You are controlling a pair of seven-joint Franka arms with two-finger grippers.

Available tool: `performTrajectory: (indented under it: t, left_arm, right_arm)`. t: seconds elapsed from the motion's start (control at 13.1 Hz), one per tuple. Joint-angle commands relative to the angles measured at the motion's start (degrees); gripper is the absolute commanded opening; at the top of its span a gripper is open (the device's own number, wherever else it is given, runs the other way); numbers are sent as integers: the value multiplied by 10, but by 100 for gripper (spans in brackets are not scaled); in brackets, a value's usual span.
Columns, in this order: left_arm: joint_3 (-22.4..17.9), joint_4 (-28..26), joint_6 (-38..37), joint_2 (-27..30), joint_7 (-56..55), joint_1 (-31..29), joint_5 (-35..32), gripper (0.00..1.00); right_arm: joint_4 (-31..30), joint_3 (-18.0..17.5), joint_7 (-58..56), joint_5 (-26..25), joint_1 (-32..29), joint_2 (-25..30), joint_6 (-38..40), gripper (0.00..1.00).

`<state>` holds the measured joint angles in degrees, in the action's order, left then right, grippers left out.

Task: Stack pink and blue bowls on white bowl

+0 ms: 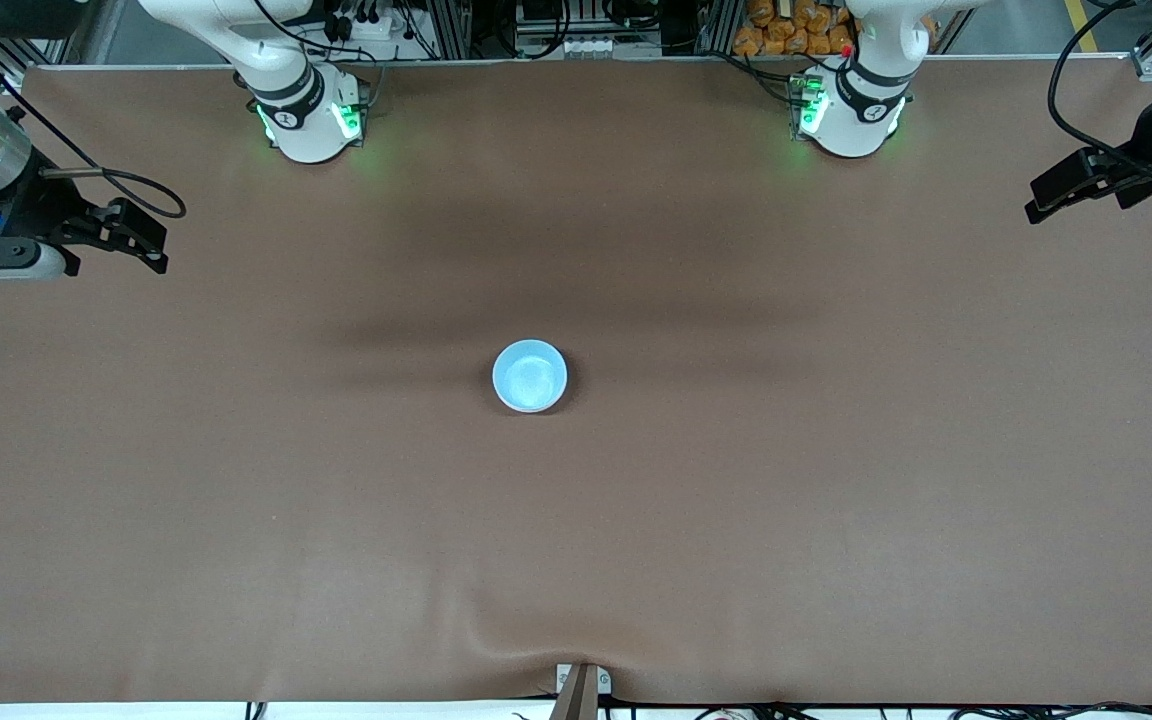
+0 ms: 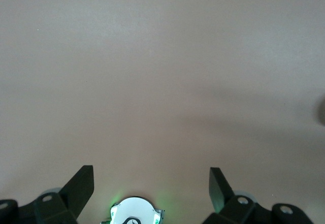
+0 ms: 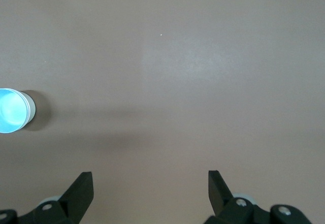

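The light blue bowl [image 1: 530,375] sits upright in the middle of the brown table. In the right wrist view the blue bowl [image 3: 7,110] shows at the picture's edge, with a pale whitish wall [image 3: 30,107] under its rim; I cannot tell whether that wall is another bowl. No pink bowl and no separate white bowl are in view. My right gripper [image 1: 158,245] hangs open and empty over the right arm's end of the table [image 3: 150,178]. My left gripper [image 1: 1034,204] hangs open and empty over the left arm's end [image 2: 151,176]. Both are far from the bowl.
The two arm bases [image 1: 311,120] [image 1: 851,115] stand along the table's edge farthest from the front camera. The left arm's base [image 2: 136,211] shows between the left gripper's fingers. A small bracket [image 1: 581,685] sits at the table's nearest edge, where the brown cover wrinkles.
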<state>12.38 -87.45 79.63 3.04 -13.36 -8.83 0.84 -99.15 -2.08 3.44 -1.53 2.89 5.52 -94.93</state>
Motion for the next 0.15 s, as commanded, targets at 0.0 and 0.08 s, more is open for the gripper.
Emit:
performTrajectory:
  t: [0.0,0.08]
  left_arm:
    - [2,1,1,0,3,-1,3,100]
    - [2,1,1,-4,4,-2,2,100]
  right_arm:
    - [16,1,-3,-8,0,-8,12,100]
    - [16,1,-3,-8,-1,-8,12,100]
